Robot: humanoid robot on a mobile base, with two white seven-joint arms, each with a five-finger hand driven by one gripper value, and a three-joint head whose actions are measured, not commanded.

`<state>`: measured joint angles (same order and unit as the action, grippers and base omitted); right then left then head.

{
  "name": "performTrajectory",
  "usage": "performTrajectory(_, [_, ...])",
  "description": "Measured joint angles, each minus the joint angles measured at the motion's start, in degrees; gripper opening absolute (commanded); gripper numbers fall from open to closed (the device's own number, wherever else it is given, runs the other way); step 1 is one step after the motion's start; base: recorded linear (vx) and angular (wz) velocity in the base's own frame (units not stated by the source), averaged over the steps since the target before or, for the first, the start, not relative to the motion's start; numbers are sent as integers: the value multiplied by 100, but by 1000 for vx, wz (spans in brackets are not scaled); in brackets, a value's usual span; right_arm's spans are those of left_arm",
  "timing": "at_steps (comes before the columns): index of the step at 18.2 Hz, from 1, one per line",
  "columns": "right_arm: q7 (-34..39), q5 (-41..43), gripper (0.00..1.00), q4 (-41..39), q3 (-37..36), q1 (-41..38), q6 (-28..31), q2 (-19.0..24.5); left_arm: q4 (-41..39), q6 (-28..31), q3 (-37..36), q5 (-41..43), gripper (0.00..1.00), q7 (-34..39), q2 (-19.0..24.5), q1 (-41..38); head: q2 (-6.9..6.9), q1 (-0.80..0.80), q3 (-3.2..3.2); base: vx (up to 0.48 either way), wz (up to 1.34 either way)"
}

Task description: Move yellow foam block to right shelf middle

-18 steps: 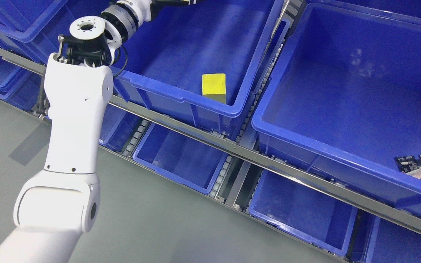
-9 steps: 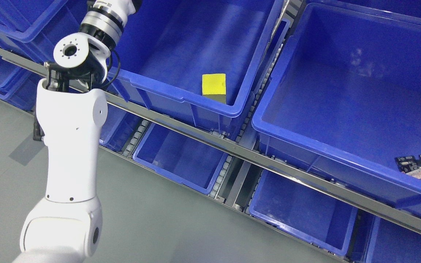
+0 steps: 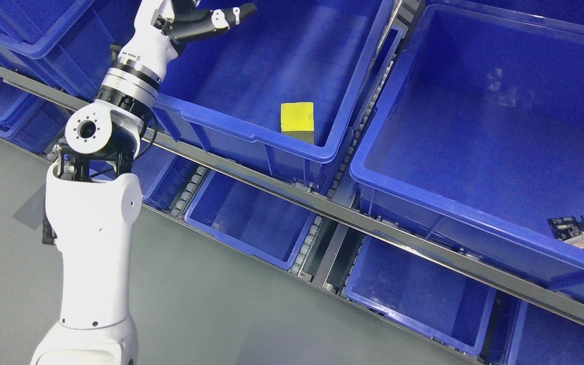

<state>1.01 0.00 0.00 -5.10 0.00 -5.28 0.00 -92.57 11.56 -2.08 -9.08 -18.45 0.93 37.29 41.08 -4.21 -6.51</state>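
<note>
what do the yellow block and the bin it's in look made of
Block: soft foam by its look, with a matte yellow top and a darker layer under it. Bin: moulded plastic, probably, going by its glossy blue walls, rolled rim and ribbed front.

Likely warehouse or parts store: blue plastic bins (image 3: 474, 152) on tilted roller-rail shelving (image 3: 322, 205), grey floor (image 3: 211, 304).

yellow foam block (image 3: 297, 115), blue bin (image 3: 251, 133)
</note>
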Motion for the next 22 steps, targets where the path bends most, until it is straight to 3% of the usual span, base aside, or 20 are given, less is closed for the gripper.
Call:
performTrajectory(9, [0,0,100,0,0,0,-21,0,-377,94,209,-7,100,-27,-56,-589,0,0,0,0,0])
performTrajectory(22, [0,0,100,0,0,0,-25,0,-541,282,427,-13,100,-34,-83,-700,0,0,0,0,0])
